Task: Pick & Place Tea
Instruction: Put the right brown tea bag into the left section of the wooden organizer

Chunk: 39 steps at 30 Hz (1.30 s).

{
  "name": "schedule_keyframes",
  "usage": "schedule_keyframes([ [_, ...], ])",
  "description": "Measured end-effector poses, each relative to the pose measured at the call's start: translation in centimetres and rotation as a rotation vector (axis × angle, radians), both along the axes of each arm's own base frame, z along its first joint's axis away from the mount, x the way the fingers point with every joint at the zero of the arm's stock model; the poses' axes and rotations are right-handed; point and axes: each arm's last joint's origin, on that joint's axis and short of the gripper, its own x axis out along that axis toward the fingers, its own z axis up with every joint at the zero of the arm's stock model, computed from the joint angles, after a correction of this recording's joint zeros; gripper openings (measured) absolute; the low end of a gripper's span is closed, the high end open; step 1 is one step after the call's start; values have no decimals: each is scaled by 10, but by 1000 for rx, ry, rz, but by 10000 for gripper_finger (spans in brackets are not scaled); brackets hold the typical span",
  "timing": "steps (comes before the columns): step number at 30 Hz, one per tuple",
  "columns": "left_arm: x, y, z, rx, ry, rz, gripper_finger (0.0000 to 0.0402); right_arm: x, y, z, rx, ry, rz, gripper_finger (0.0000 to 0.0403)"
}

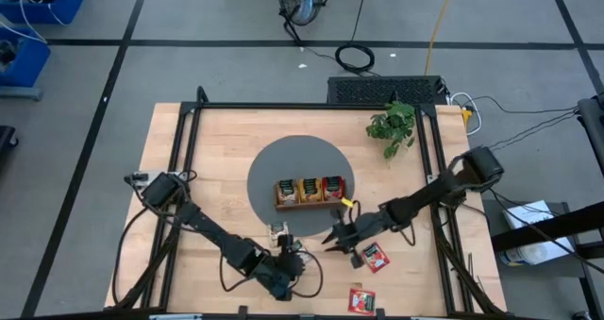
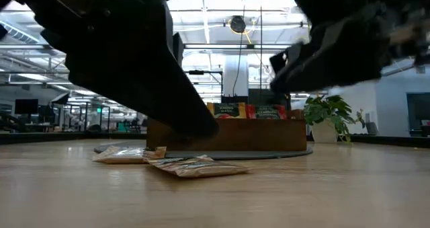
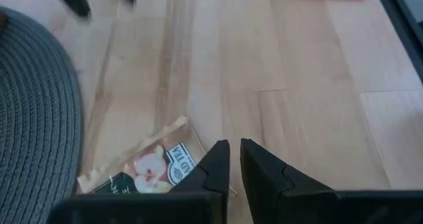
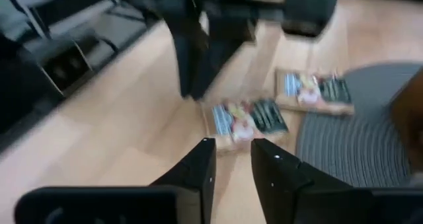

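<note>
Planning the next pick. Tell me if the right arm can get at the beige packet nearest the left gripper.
Probably yes: the beige packet lies flat on bare wood ahead of the right gripper, though the left gripper hangs close beside it.

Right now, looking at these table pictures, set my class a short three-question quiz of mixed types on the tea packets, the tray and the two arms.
1. True or false: the wooden tray stands on the round grey mat.
2. How many red packets lie loose on the bare table in the overhead view? A) none B) two C) five
3. Fill in: the two beige packets lie near the edge of the ____.

Key
1. True.
2. B: one red packet beside the right gripper, another near the table's front edge.
3. Mat; the left gripper has its fingers nearly together, next to one of them.
</note>
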Motion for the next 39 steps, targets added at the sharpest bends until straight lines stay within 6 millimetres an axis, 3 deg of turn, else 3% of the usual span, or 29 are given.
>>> schedule_keyframes([
  [7, -5, -5, -3, 10, 30, -35, 42, 32, 0, -21, -40, 26, -24, 48],
  [15, -7, -2, -6, 63, 37, 7, 42, 54, -9, -26, -101, 3, -44, 11],
  [20, -3, 0, -19, 66, 62, 6, 42, 60, -24, -29, 20, 55, -150, 1],
  [28, 3, 11, -29, 41, 108, 53, 42, 60, -26, -30, 93, 105, -166, 18],
  [39, -2, 6, -30, 43, 127, 34, 42, 59, -26, -31, 233, 168, -170, 78],
])
